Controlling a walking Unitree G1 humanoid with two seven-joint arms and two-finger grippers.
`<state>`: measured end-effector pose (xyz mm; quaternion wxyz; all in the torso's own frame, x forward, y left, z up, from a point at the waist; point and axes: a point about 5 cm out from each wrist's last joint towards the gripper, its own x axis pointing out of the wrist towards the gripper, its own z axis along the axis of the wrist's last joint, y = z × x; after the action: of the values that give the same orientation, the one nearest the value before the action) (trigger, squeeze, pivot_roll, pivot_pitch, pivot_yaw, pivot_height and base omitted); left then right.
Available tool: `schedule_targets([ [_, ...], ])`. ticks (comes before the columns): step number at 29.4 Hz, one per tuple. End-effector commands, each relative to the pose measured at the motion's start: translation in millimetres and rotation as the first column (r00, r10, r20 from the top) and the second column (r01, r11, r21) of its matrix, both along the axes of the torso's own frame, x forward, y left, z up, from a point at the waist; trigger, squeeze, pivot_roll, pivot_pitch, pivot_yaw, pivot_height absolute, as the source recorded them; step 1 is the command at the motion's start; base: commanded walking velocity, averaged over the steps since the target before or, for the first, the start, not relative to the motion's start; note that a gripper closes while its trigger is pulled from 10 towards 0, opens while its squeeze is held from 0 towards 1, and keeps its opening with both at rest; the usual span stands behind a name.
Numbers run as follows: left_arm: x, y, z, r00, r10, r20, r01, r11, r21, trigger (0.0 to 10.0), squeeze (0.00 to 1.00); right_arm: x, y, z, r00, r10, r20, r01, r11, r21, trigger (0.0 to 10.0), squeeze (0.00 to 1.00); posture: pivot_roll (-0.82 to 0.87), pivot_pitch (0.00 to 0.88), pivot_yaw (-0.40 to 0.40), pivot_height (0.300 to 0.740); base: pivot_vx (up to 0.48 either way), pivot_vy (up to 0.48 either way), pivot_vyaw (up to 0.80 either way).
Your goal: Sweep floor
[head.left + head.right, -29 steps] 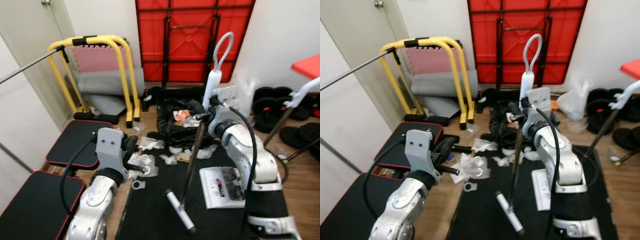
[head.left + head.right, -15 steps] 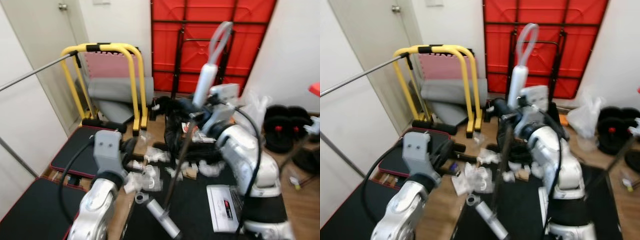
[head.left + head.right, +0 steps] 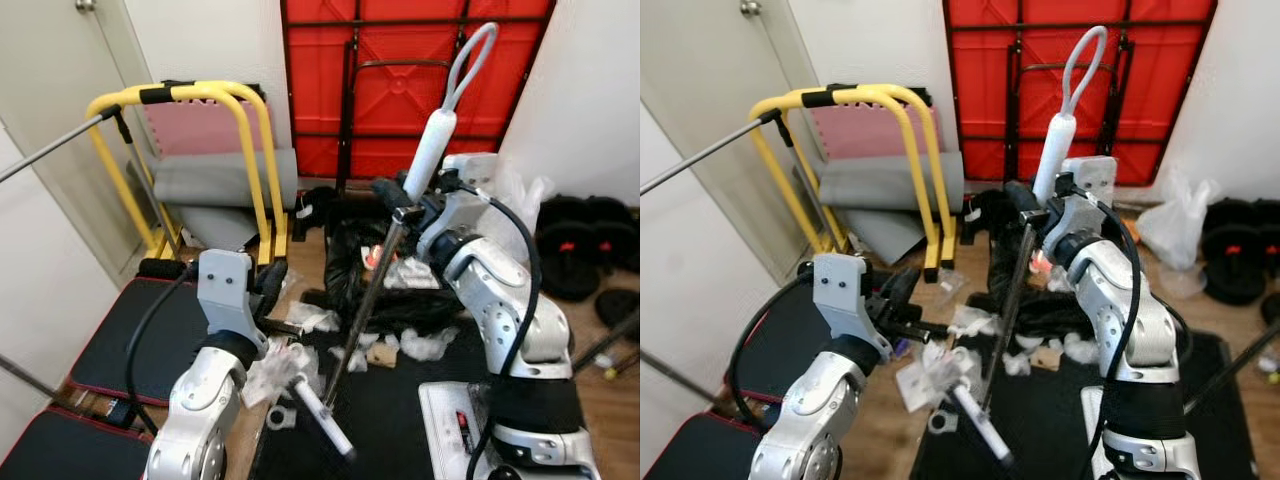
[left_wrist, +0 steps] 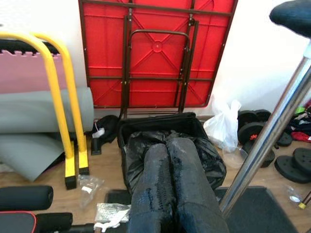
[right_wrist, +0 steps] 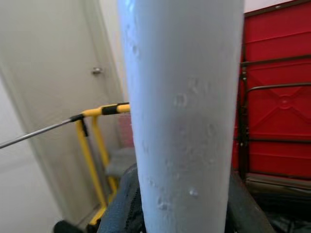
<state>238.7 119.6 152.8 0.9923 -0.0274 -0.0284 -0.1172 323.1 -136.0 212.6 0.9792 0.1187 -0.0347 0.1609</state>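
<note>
Grey and white, the broom (image 3: 378,262) slants from its looped handle by the red folded table (image 3: 400,85) down to a head partly hidden among crumpled litter (image 3: 290,365) on the floor. Right gripper (image 3: 398,205) is clamped round its shaft. Left gripper (image 4: 172,187) has fingers pressed together, near the shaft, before the black bag (image 4: 146,150).

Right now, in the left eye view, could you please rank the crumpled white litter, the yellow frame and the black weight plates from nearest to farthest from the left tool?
1. Crumpled white litter: on the floor just ahead of the left tool.
2. Yellow frame: farther ahead, by the wall.
3. Black weight plates: far across on the robot's right, beyond the right arm.
</note>
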Motion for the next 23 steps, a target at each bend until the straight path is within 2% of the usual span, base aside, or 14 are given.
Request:
schedule_targets([
  [1, -0.7, -0.2, -1, 1.000, 0.006, -0.014, -0.006, 1.000, 0.026, 10.0, 0.00, 2.5, 5.9, 2, 1.000, 0.015, -0.009, -0.015, 0.999, 0.042, 10.0, 0.00, -0.13, 0.046, -0.029, 0.740, 0.000, 0.000, 0.00],
  [3, -9.6, -5.4, -3, 0.999, -0.016, -0.033, 0.017, 0.998, 0.054, 10.0, 0.00, 7.7, 8.4, 0, 0.998, -0.019, -0.062, 0.017, 1.000, -0.024, 10.0, 0.00, -0.12, 0.083, -0.026, 0.740, 0.000, 0.000, 0.00],
  [4, -14.4, -7.2, -4, 0.999, -0.025, -0.042, 0.027, 0.998, 0.055, 10.0, 0.00, 8.2, 9.2, 3, 0.998, -0.022, -0.058, 0.020, 0.999, -0.036, 10.0, 0.00, -0.12, 0.106, -0.025, 0.740, 0.000, 0.000, 0.00],
  [7, -17.4, -8.2, -4, 0.998, -0.030, -0.048, 0.033, 0.998, 0.053, 10.0, 0.00, 8.2, 9.7, 5, 0.998, -0.022, -0.055, 0.020, 0.999, -0.039, 10.0, 0.00, -0.12, 0.106, -0.025, 0.740, 0.000, 0.000, 0.00],
  [8, -24.1, -10.1, -5, 0.997, -0.040, -0.062, 0.043, 0.998, 0.046, 10.0, 0.00, 12.6, 4.6, 9, 0.993, -0.098, -0.065, 0.096, 0.995, -0.027, 10.0, 0.00, -0.11, 0.142, -0.023, 0.740, 0.000, 0.000, 0.00],
  [13, -32.3, -12.0, -4, 0.996, -0.053, -0.072, 0.057, 0.997, 0.048, 10.0, 0.00, 17.9, -3.5, 14, 0.980, -0.196, -0.043, 0.195, 0.980, -0.023, 10.0, 0.00, -0.11, 0.168, -0.021, 0.740, 0.000, 0.000, 0.00],
  [14, -36.2, -12.5, -3, 0.996, -0.056, -0.075, 0.061, 0.996, 0.058, 10.0, 0.00, 18.7, -3.9, 21, 0.976, -0.215, 0.020, 0.215, 0.977, -0.005, 10.0, 0.00, -0.10, 0.200, -0.017, 0.740, 0.000, 0.000, 0.00],
  [15, -36.2, -12.5, -3, 0.996, -0.056, -0.075, 0.061, 0.996, 0.058, 10.0, 0.00, 18.7, -3.9, 21, 0.976, -0.215, 0.020, 0.215, 0.977, -0.005, 10.0, 0.00, -0.10, 0.200, -0.017, 0.740, 0.000, 0.000, 0.00],
  [17, -43.3, -14.2, -2, 0.995, -0.066, -0.081, 0.072, 0.995, 0.076, 10.0, 0.00, 19.0, 2.0, 30, 0.980, -0.174, 0.092, 0.169, 0.984, 0.066, 10.0, 0.00, -0.10, 0.220, -0.013, 0.740, 0.000, 0.000, 0.00],
  [18, -43.3, -14.2, -2, 0.995, -0.066, -0.081, 0.072, 0.995, 0.076, 10.0, 0.00, 19.0, 2.0, 30, 0.980, -0.174, 0.092, 0.169, 0.984, 0.066, 10.0, 0.00, -0.10, 0.220, -0.013, 0.740, 0.000, 0.000, 0.00],
  [19, -46.9, -16.2, -2, 0.994, -0.072, -0.085, 0.079, 0.994, 0.081, 10.0, 0.00, 20.9, 1.2, 31, 0.976, -0.199, 0.092, 0.188, 0.975, 0.117, 10.0, 0.00, -0.09, 0.231, -0.011, 0.740, 0.000, 0.000, 0.00],
  [20, -46.9, -16.2, -2, 0.994, -0.072, -0.085, 0.079, 0.994, 0.081, 10.0, 0.00, 20.9, 1.2, 31, 0.976, -0.199, 0.092, 0.188, 0.975, 0.117, 10.0, 0.00, -0.09, 0.231, -0.011, 0.740, 0.000, 0.000, 0.00],
  [21, -51.6, -18.2, -3, 0.993, -0.073, -0.092, 0.081, 0.993, 0.086, 10.0, 0.00, 23.4, -1.0, 31, 0.970, -0.231, 0.075, 0.216, 0.962, 0.170, 10.0, 0.00, -0.09, 0.249, -0.005, 0.740, 0.000, 0.000, 0.00],
  [23, -56.0, -19.7, -3, 0.992, -0.072, -0.099, 0.081, 0.993, 0.089, 10.0, 0.00, 25.0, -3.5, 32, 0.963, -0.258, 0.070, 0.240, 0.949, 0.203, 10.0, 0.00, -0.09, 0.258, 0.000, 0.740, 0.000, 0.000, 0.00],
])
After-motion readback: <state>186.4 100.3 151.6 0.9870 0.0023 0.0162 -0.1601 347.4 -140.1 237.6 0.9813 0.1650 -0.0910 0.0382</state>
